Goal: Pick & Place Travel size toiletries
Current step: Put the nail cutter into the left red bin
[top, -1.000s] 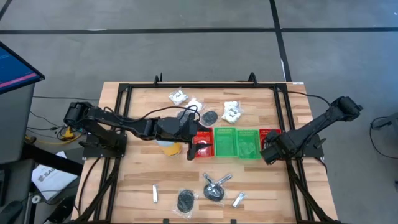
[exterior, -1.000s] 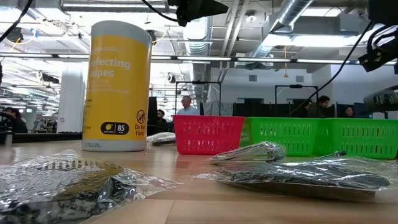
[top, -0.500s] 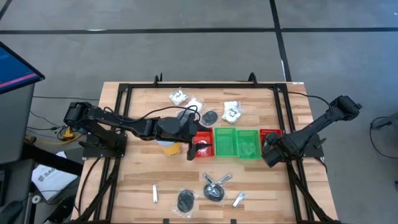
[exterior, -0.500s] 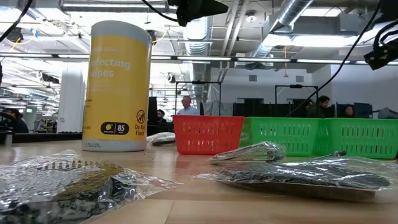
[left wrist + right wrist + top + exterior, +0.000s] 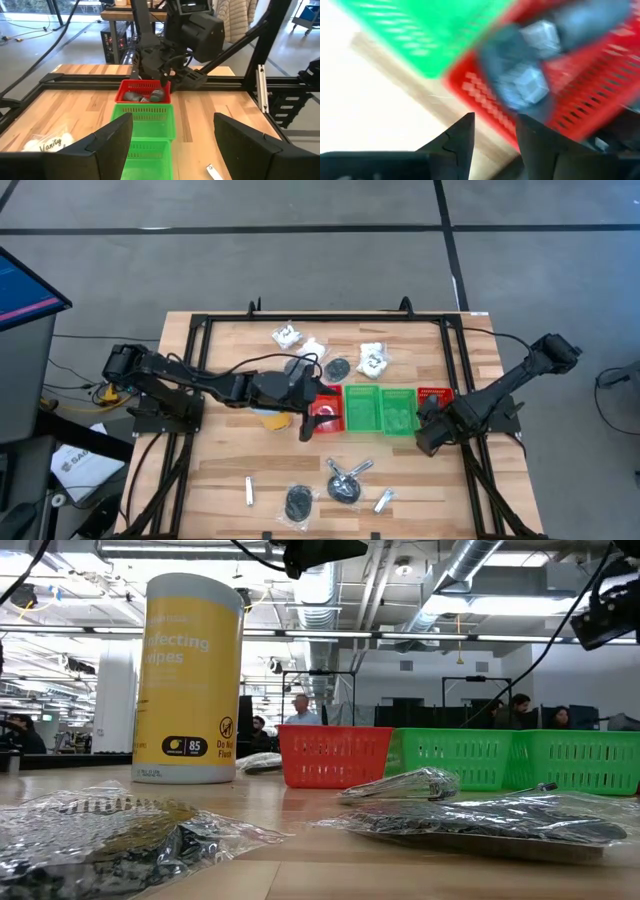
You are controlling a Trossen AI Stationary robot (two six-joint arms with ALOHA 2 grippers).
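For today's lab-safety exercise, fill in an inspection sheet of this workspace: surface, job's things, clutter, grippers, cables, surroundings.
Surface: wooden table inside a black frame.
Job's things: white packets, dark discs and small tubes lie loose; more items sit in the red bin at the right end.
Clutter: yellow wipes canister; green bins; second red bin.
Grippers: left gripper open over the bin row; right gripper open by the right-end red bin.
Cables: black cable along the left arm.
Surroundings: people in the room behind.

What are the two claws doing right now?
Left gripper: open, empty, above the left-end red bin.
Right gripper: open, empty, beside the red bin.
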